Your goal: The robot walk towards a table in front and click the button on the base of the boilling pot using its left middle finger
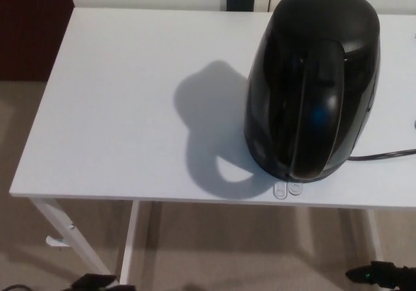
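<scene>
Down at the bottom edge, only a dark sliver of the left hand (pixel 96 282) is seen at the left corner, and a black tip of the right hand (pixel 383 276) at the right; whether either hand's fingers are apart cannot be told. Beyond them, a smooth white table (pixel 117 109) is seen, with a glossy, rounded black kettle (pixel 312 83) on its right side. Two small clear buttons (pixel 288 189) are found at the kettle's near base, by the table's front edge. A thin black cord (pixel 390 154) is trailed off right.
</scene>
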Available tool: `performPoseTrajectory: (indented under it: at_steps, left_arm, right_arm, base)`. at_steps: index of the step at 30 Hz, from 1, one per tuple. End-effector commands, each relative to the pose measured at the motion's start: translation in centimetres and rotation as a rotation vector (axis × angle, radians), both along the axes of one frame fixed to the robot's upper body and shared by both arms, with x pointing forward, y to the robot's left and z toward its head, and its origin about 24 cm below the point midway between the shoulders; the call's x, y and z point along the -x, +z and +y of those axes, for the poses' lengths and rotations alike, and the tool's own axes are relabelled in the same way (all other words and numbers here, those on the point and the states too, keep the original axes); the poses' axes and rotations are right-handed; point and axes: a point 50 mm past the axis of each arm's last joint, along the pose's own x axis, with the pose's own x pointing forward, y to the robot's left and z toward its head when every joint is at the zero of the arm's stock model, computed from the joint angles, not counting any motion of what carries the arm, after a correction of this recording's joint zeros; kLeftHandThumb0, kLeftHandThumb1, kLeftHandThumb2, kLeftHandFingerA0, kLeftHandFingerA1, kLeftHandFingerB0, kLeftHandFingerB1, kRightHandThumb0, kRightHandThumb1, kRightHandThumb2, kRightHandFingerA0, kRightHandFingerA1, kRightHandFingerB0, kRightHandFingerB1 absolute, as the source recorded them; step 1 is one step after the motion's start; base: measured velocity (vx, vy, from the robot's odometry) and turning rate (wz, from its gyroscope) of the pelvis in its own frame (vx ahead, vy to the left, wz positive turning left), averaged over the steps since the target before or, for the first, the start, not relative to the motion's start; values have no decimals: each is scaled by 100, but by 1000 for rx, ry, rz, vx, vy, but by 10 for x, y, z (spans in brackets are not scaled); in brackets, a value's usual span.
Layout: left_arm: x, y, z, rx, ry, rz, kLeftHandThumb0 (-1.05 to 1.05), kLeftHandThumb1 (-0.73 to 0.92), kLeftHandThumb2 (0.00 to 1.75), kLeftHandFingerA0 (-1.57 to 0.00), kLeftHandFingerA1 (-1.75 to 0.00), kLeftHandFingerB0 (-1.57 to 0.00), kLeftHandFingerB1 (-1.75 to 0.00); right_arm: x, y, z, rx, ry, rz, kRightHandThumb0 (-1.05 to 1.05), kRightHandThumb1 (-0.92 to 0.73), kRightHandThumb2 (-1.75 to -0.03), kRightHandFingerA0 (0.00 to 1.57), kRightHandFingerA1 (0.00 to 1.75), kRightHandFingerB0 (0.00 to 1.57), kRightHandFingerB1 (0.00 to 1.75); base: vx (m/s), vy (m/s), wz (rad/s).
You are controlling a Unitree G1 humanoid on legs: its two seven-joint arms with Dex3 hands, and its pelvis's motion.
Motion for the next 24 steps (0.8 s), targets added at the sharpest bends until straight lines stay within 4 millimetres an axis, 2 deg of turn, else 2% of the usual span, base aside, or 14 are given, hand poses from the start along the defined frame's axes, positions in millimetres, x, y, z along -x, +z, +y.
performPoseTrajectory:
  at_steps: [1, 7, 8, 9, 10, 11, 18, 19, 22, 23, 24]
  left_arm:
    - [7, -7, 47, 122, 435, 153, -66, 49, 79, -27, -44, -18, -39]
    - [8, -7, 51, 145, 463, 163, -65, 48, 78, -27, -44, -18, -39]
    - [8, -7, 50, 144, 450, 154, -66, 48, 78, -29, -44, -19, -39]
    - [8, -6, 50, 143, 448, 154, -66, 48, 78, -29, -44, -19, -39]
    - [8, -7, 50, 141, 449, 154, -66, 48, 78, -29, -44, -19, -39]
    - [7, -6, 50, 143, 450, 154, -66, 48, 78, -29, -44, -19, -39]
    - [4, -5, 49, 151, 448, 166, -66, 49, 78, -29, -44, -18, -39]
    - [3, -4, 49, 161, 450, 164, -65, 48, 78, -29, -44, -18, -39]
    - [2, -3, 50, 177, 457, 163, -66, 48, 78, -29, -45, -19, -39]
    - [1, -3, 50, 174, 457, 163, -66, 48, 78, -28, -44, -19, -39]
    - [0, -3, 50, 170, 455, 165, -66, 48, 78, -28, -44, -19, -39]
  right_arm:
    - [14, -9, -7, 23, -75, 32, -38, -61, -58, 58, 43, 34, 35]
    - [18, -12, -7, 26, -73, 47, -39, -60, -58, 58, 43, 35, 34]
    - [18, -12, -7, 32, -69, 38, -48, -49, -76, 53, 54, 30, 45]
    - [18, -11, -7, 33, -68, 33, -47, -49, -76, 53, 54, 30, 45]
    - [18, -11, -7, 33, -68, 32, -39, -60, -58, 59, 43, 35, 35]
    - [17, -11, -7, 32, -70, 31, -47, -50, -76, 53, 54, 30, 45]
    - [15, -11, -7, 28, -85, 24, -46, -49, -75, 53, 53, 30, 45]
    - [15, -11, -7, 25, -90, 20, -38, -60, -58, 59, 43, 35, 35]
    - [12, -10, -7, 27, -94, 15, -38, -60, -58, 58, 43, 35, 35]
    - [11, -10, -7, 30, -93, 11, -46, -49, -76, 53, 54, 30, 45]
    - [11, -10, -7, 35, -93, 6, -46, -49, -76, 53, 54, 30, 45]
  base:
    - [0, 0, 0]
    - [0, 0, 0]
    - [0, 0, 0]
    - [0, 0, 0]
    - [0, 0, 0]
    - [0, 0, 0]
    - [0, 0, 0]
    - [0, 0, 0]
    - [0, 0, 0]
    - [0, 0, 0]
    - [0, 0, 0]
